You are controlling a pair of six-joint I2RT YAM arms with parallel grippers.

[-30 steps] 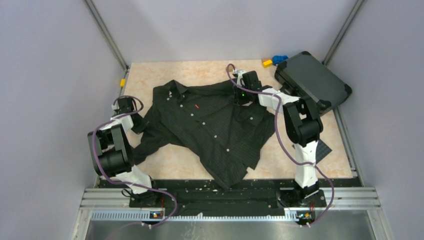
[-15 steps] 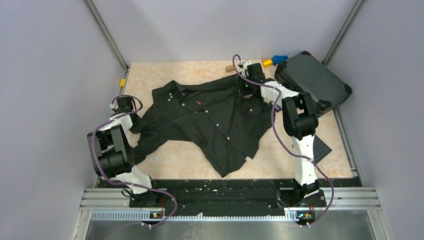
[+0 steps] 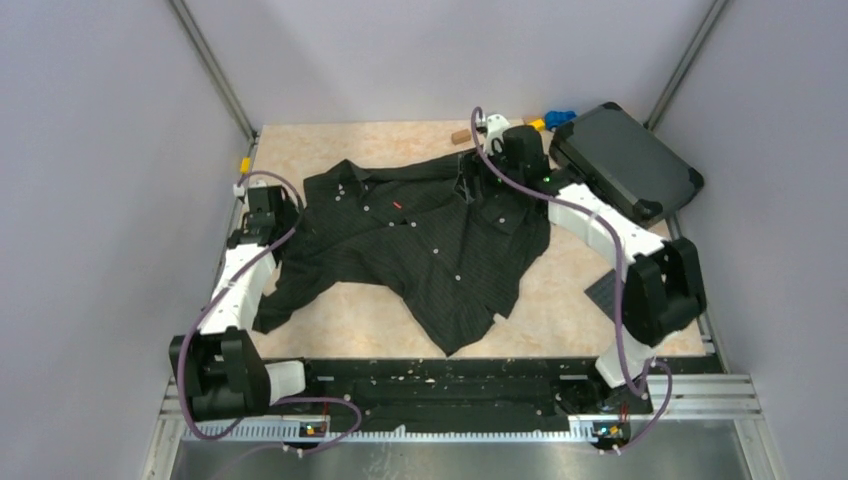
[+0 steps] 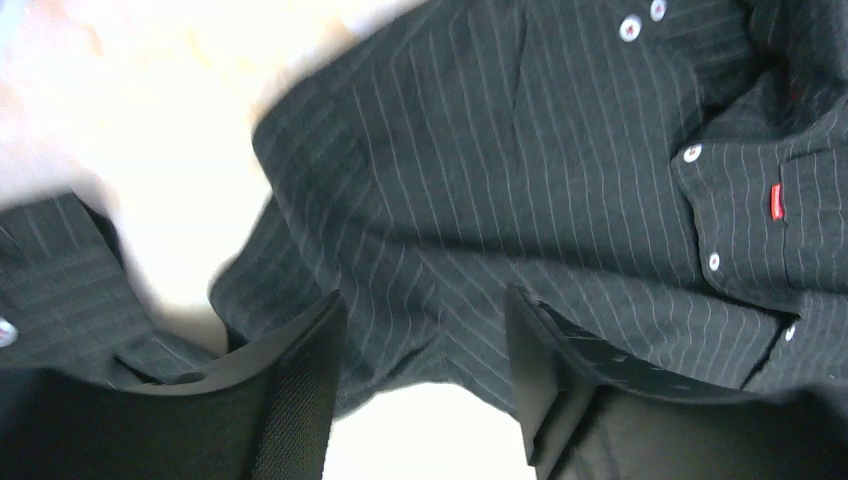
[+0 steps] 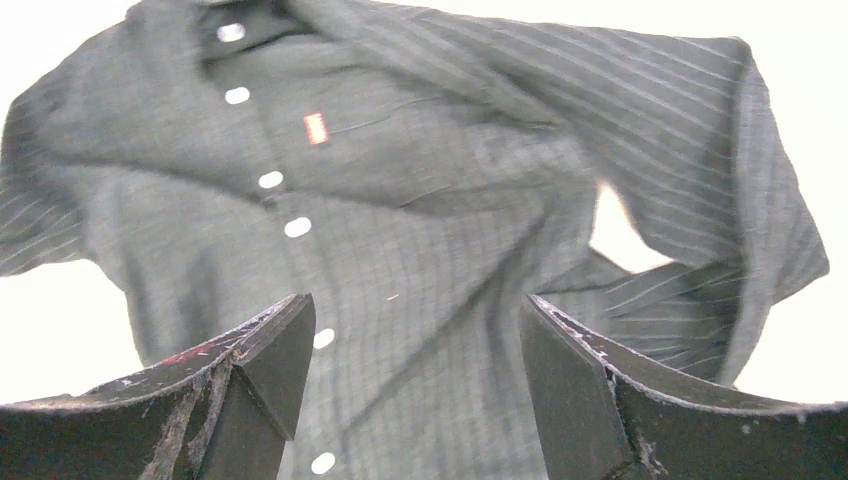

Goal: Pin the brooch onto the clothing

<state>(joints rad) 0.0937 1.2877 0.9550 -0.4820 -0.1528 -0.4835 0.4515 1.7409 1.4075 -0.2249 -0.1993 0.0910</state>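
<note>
Beige marbled bench point(image 3: 400, 310) fills the floor of a grey-walled booth, and the shirt point(image 3: 430, 245) lies spread across its middle, front side up. Its collar points to the far left and its hem to the near edge. One sleeve trails down the left side. A small red tag point(image 3: 398, 206) sits on the chest beside the row of white buttons point(image 5: 298, 227). The brooch cannot be picked out in any view.

The left hand point(image 3: 264, 205) is at the shirt's left edge, by the shoulder. In its wrist view its fingers point(image 4: 300, 390) stand apart with pinstriped cloth and pale bench showing beyond the gap. Whether they touch the cloth cannot be told.

The right hand point(image 3: 478, 183) is at the shirt's far right corner. Its fingers point(image 5: 255, 375) are also spread wide, gripping nothing, with the button row and the tag showing past them.

A dark case point(image 3: 625, 160) lies tilted at the far right corner of the bench. Just left of it sit a blue toy point(image 3: 560, 118), a yellow block point(image 3: 537, 126) and a small wooden piece point(image 3: 460, 137). A dark square mat point(image 3: 610, 295) rests on the bench by the right arm.
</note>
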